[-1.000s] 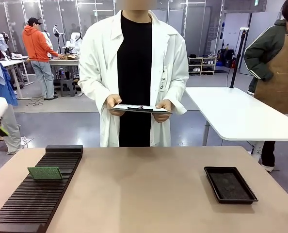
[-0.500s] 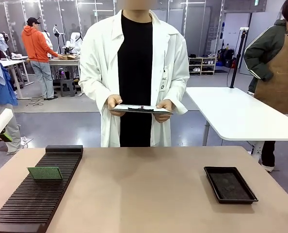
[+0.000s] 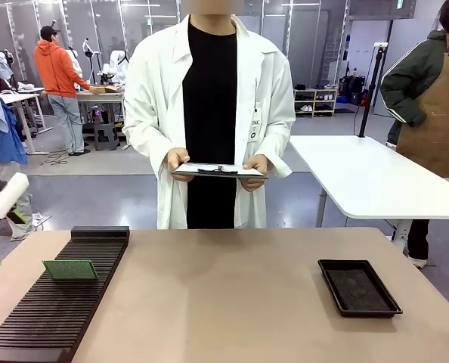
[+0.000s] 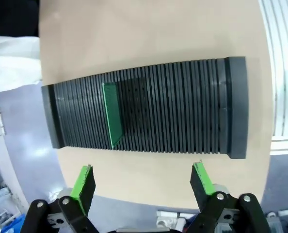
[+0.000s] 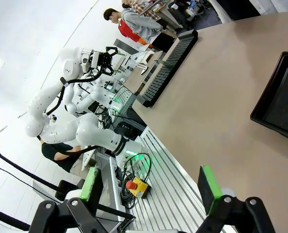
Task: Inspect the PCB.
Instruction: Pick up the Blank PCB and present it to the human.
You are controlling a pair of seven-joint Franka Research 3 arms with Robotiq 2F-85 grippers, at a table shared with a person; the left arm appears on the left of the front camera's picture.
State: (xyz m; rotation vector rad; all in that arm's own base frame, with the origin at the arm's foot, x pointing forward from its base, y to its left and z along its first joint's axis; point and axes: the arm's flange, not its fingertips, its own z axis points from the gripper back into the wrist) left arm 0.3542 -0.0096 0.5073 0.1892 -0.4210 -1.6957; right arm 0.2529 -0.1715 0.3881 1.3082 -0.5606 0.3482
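Note:
The PCB point(image 3: 70, 269) is a small green board standing on edge in a slot of the black ribbed rack point(image 3: 54, 310) at the table's left. In the left wrist view the PCB point(image 4: 112, 114) shows as a thin green plate in the rack point(image 4: 183, 111). My left gripper point(image 4: 143, 179) hovers open above the table edge beside the rack, apart from the board and holding nothing. A white link of the left arm point(image 3: 7, 195) shows at the picture's left edge. My right gripper point(image 5: 150, 187) is open and empty, off the table's near side.
A shallow black tray point(image 3: 358, 287) lies at the table's right, and shows as the tray point(image 5: 280, 102) in the right wrist view. A person in a white coat stands at the far side holding a clipboard point(image 3: 218, 171) in both hands. The middle of the table point(image 3: 224, 302) is bare.
The left arm's white link has come down and a little to the right at the picture's left edge. The PCB, the tray and the person's hands have not moved.

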